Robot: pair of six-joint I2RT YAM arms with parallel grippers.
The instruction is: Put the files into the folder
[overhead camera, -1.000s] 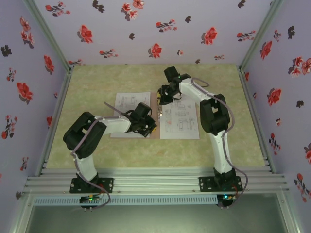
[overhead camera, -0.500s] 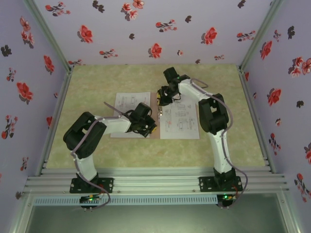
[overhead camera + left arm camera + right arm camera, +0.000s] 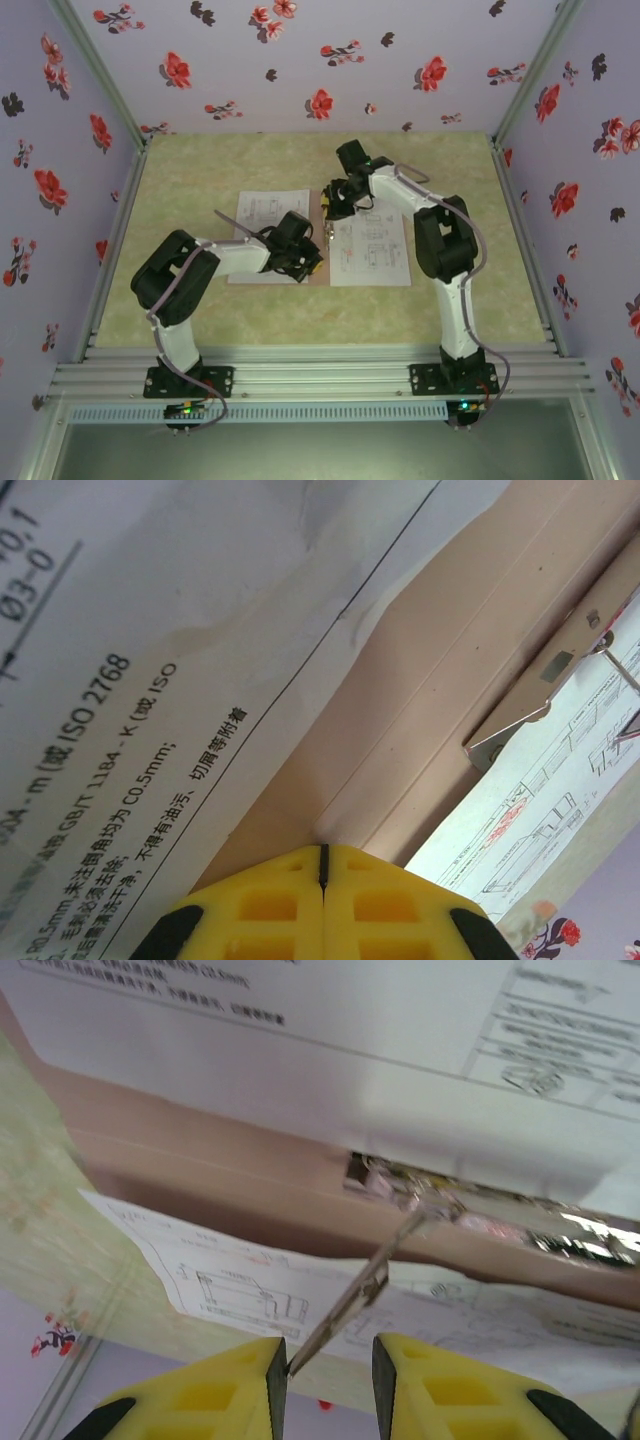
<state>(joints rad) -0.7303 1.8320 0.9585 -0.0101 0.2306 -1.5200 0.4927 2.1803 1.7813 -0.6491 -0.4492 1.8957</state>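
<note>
Your left fingers (image 3: 255, 905) are pressed flat together with nothing between them. Their tips sit right at the crease of the folder (image 3: 430, 700), where the edge of one printed sheet (image 3: 150, 610) overlaps the smooth pinkish-brown card. That sheet is white and slightly creased, with black text. Past the folder's flat metal clip (image 3: 545, 675) there's a second sheet (image 3: 520, 820) covered in thin line drawings. Your right fingers (image 3: 440, 1375) have a narrow gap between them, and the clip's thin wire lever (image 3: 358, 1295) slants down into that gap. Its tip is right beside one pad, can't tell if it's touching. From above, the folder lies open and flat mid-surface (image 3: 200, 180), which is mottled green.
</note>
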